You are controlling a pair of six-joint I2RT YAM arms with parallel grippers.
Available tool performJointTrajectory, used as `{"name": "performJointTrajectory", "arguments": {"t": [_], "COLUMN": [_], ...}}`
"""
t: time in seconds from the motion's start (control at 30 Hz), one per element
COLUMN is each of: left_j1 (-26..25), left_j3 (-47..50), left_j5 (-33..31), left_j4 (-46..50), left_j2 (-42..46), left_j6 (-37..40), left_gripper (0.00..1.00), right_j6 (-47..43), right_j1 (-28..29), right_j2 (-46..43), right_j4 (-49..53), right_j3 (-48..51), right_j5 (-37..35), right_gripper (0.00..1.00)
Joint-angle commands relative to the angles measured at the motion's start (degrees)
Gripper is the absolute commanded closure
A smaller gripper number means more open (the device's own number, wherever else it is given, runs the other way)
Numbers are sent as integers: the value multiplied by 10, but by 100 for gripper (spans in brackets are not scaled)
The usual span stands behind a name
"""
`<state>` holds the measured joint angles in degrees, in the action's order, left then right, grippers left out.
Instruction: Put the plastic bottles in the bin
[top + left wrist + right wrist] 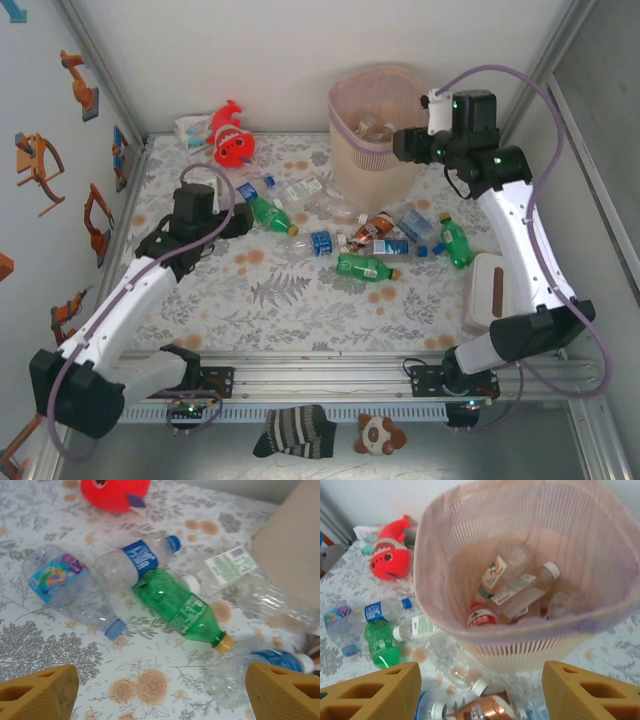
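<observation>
Plastic bottles (365, 267) litter table (290, 305) beside bin (372, 180), few inside. Right tool (480, 692) over bin, apart, empty. Left tool (160, 692) apart, empty; next, descend onto green bottle (177, 605).

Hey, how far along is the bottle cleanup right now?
Done: a few bottles lie inside the bin. In hand: nothing; the right pincer hangs open over the bin, the left pincer open above a green bottle. Left: roughly ten loose bottles scattered on the table.
</observation>
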<state>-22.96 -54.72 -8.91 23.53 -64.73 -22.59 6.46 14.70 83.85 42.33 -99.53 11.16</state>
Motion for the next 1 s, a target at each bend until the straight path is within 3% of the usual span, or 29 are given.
{"name": "performJointTrajectory", "arguments": {"t": [0.0,0.17,0.6,0.97], "left_j1": [25,60,166,173], "left_j3": [-31,-85,-232,-360], "left_j5": [5,2,-15,-18], "left_j4": [26,54,128,177], "left_j2": [-49,-144,-366,-506], "left_j6": [-27,-40,-172,-190], "left_gripper": [14,15,16,9], "right_j6": [19,29,44,42], "right_j1": [-3,-3,-3,-3], "right_j2": [-39,-79,-138,-179], "right_j4": [-16,-11,15,42], "right_j3": [35,85,141,154], "right_j5": [1,-3,-14,-33], "right_gripper": [36,36,38,38]}}
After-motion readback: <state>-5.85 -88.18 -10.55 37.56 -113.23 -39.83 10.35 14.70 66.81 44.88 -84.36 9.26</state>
